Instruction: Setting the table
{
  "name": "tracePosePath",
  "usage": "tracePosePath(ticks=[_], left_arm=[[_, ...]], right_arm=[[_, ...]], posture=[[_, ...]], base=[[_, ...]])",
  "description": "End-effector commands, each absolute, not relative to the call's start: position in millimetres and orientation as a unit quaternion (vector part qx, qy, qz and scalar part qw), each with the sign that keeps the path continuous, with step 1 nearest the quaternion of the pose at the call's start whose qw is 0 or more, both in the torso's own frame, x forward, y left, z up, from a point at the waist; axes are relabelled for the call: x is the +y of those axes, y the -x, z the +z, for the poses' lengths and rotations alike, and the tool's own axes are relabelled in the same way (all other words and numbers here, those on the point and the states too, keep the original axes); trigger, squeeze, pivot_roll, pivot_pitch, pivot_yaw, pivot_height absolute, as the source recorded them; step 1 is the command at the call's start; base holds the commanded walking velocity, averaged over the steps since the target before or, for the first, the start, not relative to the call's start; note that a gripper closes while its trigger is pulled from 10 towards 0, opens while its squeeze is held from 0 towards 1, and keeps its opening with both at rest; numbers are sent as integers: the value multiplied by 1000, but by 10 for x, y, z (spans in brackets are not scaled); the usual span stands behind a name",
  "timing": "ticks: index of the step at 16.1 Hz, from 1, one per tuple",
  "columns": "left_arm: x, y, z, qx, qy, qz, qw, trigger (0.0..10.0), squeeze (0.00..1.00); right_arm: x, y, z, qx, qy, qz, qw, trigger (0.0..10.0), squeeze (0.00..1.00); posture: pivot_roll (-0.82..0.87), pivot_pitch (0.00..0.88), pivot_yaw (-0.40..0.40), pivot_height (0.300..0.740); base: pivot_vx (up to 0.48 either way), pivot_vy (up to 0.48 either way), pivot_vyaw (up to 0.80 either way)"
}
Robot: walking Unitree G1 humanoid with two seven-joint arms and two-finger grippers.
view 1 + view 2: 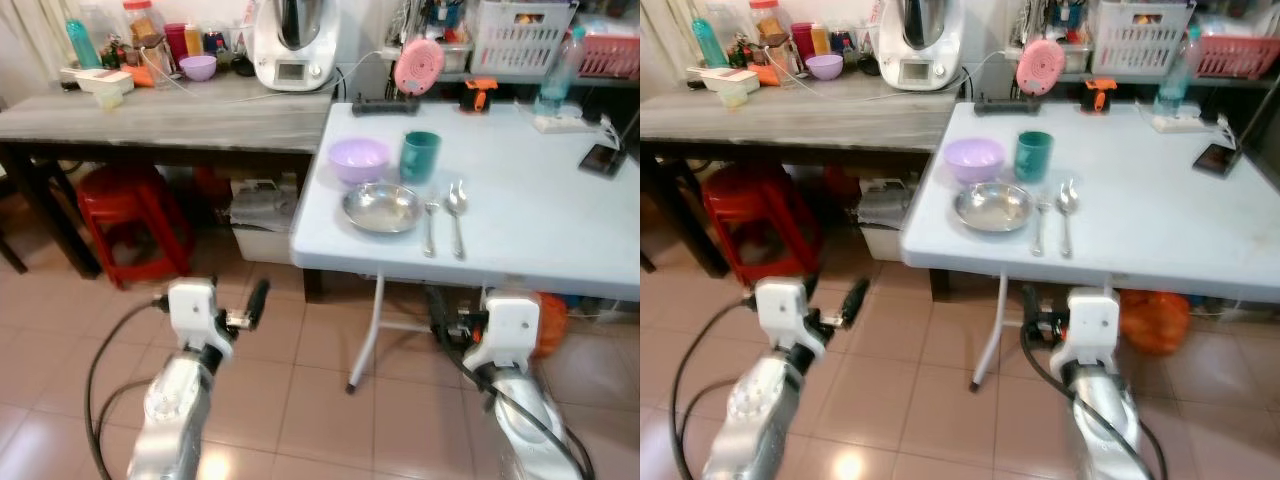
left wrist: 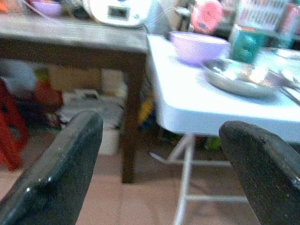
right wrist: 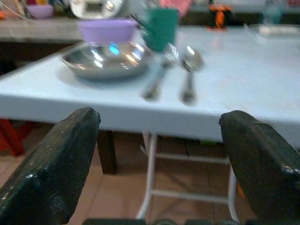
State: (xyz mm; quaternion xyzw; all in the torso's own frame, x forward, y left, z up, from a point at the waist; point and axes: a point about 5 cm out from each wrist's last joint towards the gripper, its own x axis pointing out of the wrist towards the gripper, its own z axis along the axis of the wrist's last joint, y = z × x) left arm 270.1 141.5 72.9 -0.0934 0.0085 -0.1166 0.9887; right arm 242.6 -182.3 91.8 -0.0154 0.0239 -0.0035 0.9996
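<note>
- The left gripper (image 1: 258,298) is held out level, a little above table height, over the tiled floor, in front of the dark wooden table (image 1: 170,120). Its two black fingers (image 2: 56,173) are spread wide apart and nothing is between them. It is moving right now.
- The purple bowl (image 1: 359,159) sits near the left edge of the white table (image 1: 540,220). It is behind the plate, so a person could reach past the plate to get it.
- The silver plate (image 1: 381,208) lies flat, close to the front edge. That is where someone would sit and eat.
- The green cup (image 1: 420,156) stands straight up, just beside the bowl and behind the plate. Its open end faces up, ready for a drink.
- The fork (image 1: 430,226) lies just to the right of the plate. Its long side runs from the front edge toward the back. Its prongs point away from the robot and its handle points at the robot.
- The spoon (image 1: 456,212) lies next to the fork and runs the same way. Its round end is far from the robot.
- The right gripper (image 3: 154,154) is held out level, in front of the white table's edge and a little above it. Its fingers (image 3: 262,164) are spread wide and hold nothing.
- The place looks all set to me. Both arms are moving.
</note>
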Motion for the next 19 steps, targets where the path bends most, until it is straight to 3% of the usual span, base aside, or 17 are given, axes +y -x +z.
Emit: tracePosePath(ticks=[1, 5, 6, 10, 19], left_arm=[[1444, -2717, 773, 1, 88, -123, 989, 10000, 0], [1388, -2732, 844, -12, 115, -154, 981, 10000, 0], [1388, -2732, 843, -12, 116, -154, 981, 10000, 0], [1373, -2719, 851, -12, 123, -165, 979, 10000, 0], [1316, -2719, 833, -5, 131, -182, 974, 10000, 0]], right_arm=[[-1788, -2445, 934, 24, 9, 3, 1000, 10000, 0], [-1775, -2443, 992, 6, 43, 25, 999, 10000, 0], [-1758, -2435, 999, 6, 10, 41, 999, 10000, 0], [-1773, -2476, 997, 9, 49, 30, 998, 10000, 0], [-1809, -2460, 1138, -27, 16, 35, 999, 10000, 0]], posture=[[-93, 0, 60, 740], [-94, 0, 63, 740], [-93, 0, 63, 740], [-93, 0, 65, 740], [-110, 0, 59, 740]], base=[[0, 0, 0], [0, 0, 0], [240, 0, 0], [273, 0, 0], [282, 0, 0]])
